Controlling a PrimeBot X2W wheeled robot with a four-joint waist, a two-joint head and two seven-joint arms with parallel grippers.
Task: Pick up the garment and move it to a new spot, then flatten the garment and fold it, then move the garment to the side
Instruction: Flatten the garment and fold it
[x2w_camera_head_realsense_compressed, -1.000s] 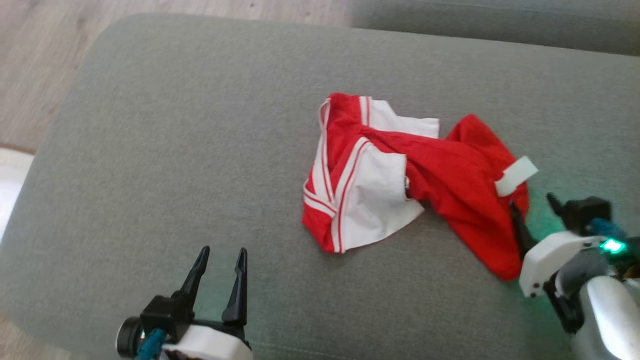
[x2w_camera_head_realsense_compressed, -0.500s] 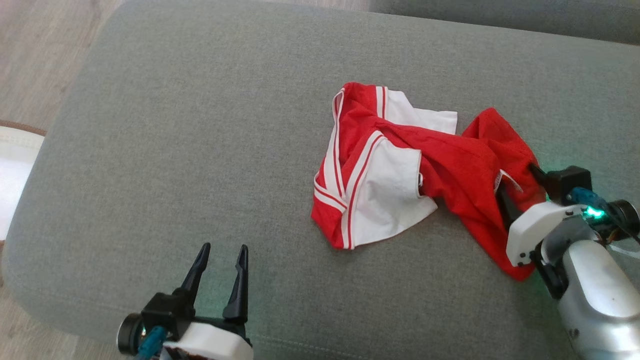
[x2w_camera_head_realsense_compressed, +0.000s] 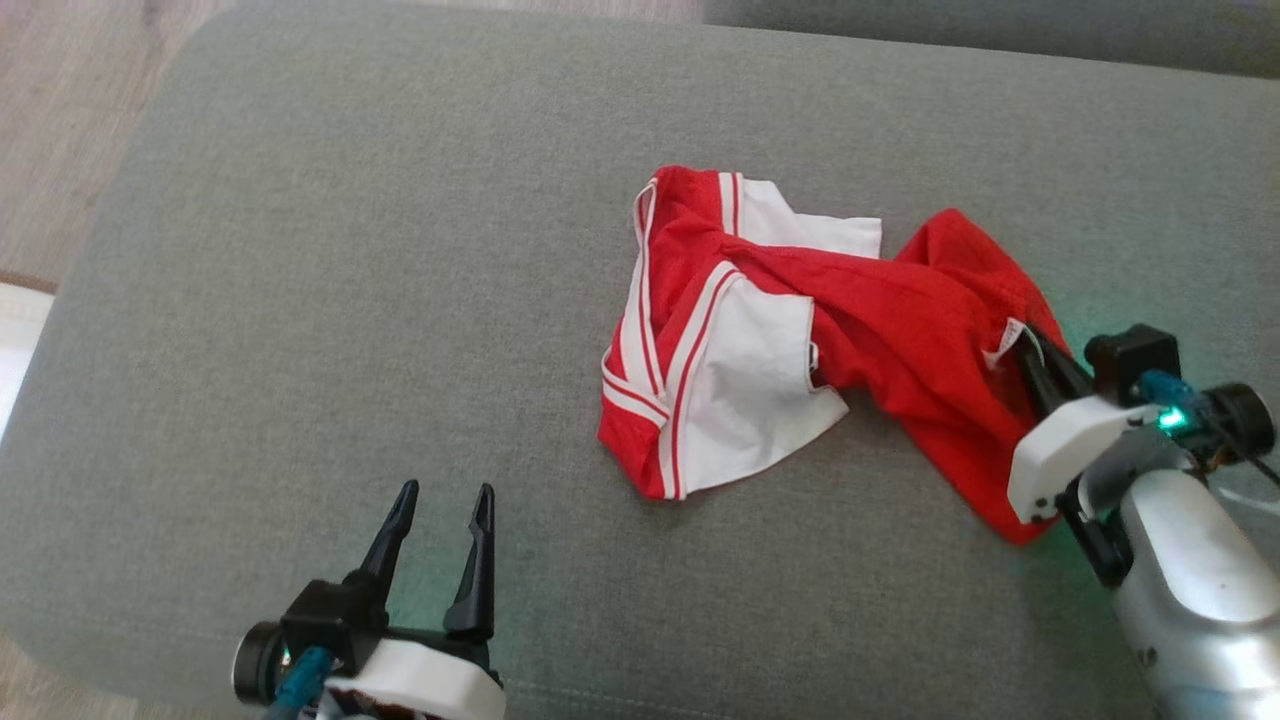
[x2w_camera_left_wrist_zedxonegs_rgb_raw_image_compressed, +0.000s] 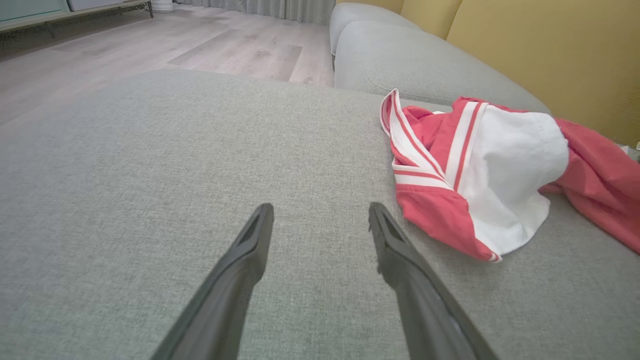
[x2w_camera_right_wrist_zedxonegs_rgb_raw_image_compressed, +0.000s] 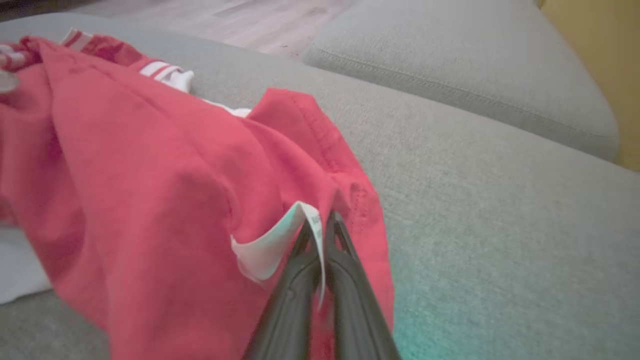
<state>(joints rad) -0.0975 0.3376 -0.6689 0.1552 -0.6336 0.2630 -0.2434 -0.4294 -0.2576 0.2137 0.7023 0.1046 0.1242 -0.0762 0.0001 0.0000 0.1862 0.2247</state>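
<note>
A crumpled red and white garment (x2w_camera_head_realsense_compressed: 800, 340) lies in the middle of the grey cushion (x2w_camera_head_realsense_compressed: 350, 250). At its right edge my right gripper (x2w_camera_head_realsense_compressed: 1030, 345) is shut on the red fabric beside its white label (x2w_camera_head_realsense_compressed: 1008, 345). The right wrist view shows the fingers pinching the garment (x2w_camera_right_wrist_zedxonegs_rgb_raw_image_compressed: 150, 190) and the label (x2w_camera_right_wrist_zedxonegs_rgb_raw_image_compressed: 272, 245) together, with the right gripper (x2w_camera_right_wrist_zedxonegs_rgb_raw_image_compressed: 322, 225) closed tight. Lower left, my left gripper (x2w_camera_head_realsense_compressed: 445, 500) stands open above bare cushion, well clear of the cloth. From the left wrist view the garment (x2w_camera_left_wrist_zedxonegs_rgb_raw_image_compressed: 490, 170) is to the right of the left gripper (x2w_camera_left_wrist_zedxonegs_rgb_raw_image_compressed: 320, 215).
Wooden floor (x2w_camera_head_realsense_compressed: 60, 120) lies beyond the cushion's left edge. A second grey cushion (x2w_camera_left_wrist_zedxonegs_rgb_raw_image_compressed: 425, 65) adjoins at the far side, with a yellow backrest (x2w_camera_left_wrist_zedxonegs_rgb_raw_image_compressed: 550, 45) behind it. Bare cushion stretches left of the garment.
My right gripper moved onto the garment's right edge and shut on the fabric by the label. The head camera shifted a little. The left gripper stayed open and still.
</note>
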